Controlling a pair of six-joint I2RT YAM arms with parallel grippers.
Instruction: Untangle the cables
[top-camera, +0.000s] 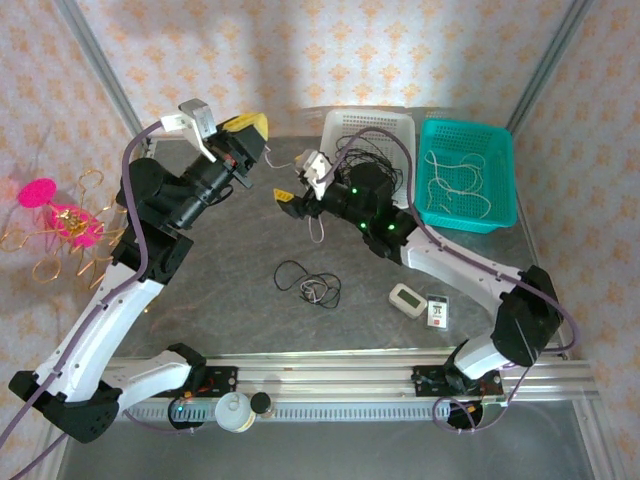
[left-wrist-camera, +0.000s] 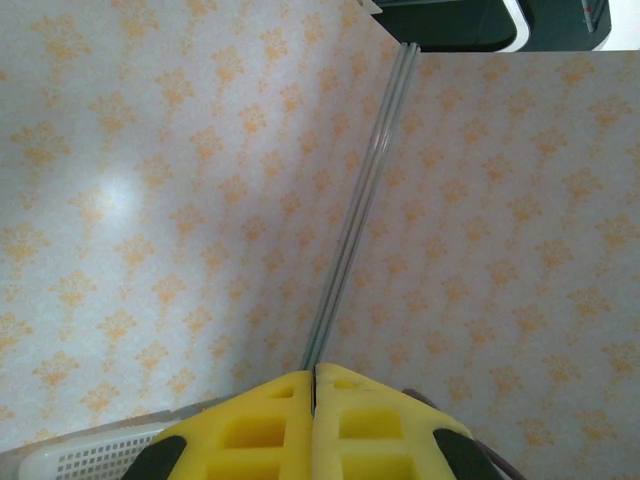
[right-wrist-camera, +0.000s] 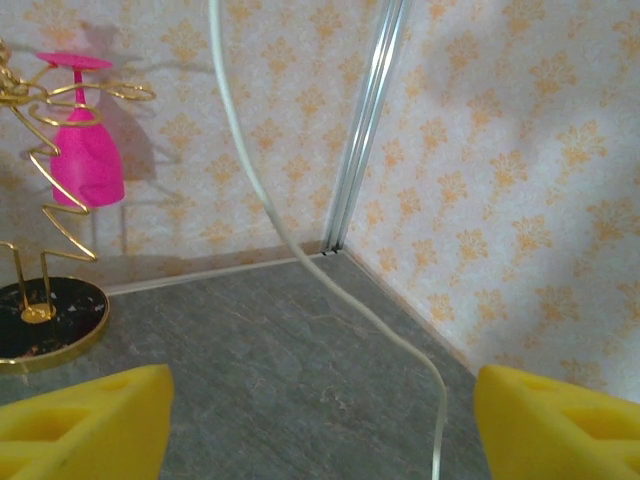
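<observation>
1. Left jaws: yellow pads (left-wrist-camera: 270, 430) pressed together, nothing seen between them. They are lifted off the table (top-camera: 220, 290) and face the wallpaper.
2. Right jaws: pads (right-wrist-camera: 85, 420) stand wide apart. A white cable (right-wrist-camera: 345, 295) runs through the gap between them and seems to touch neither pad, so it is not gripped.
3. Other cables: a loose black tangle (top-camera: 305, 280) lies on the table below the right jaws, toward the arm bases. Black loops (top-camera: 365, 150) lie in the white basket (top-camera: 335, 125) just behind these jaws. White cords (top-camera: 455, 185) lie in the teal basket (top-camera: 508, 170), further out on the same side.
4. Handling (judgement): thin, light, limp. The cables will sag, drag their neighbours along, and may slide out of soft pads unless centred.
5. Where to grip (judgement): a free stretch near an end, clear of any crossing.
</observation>
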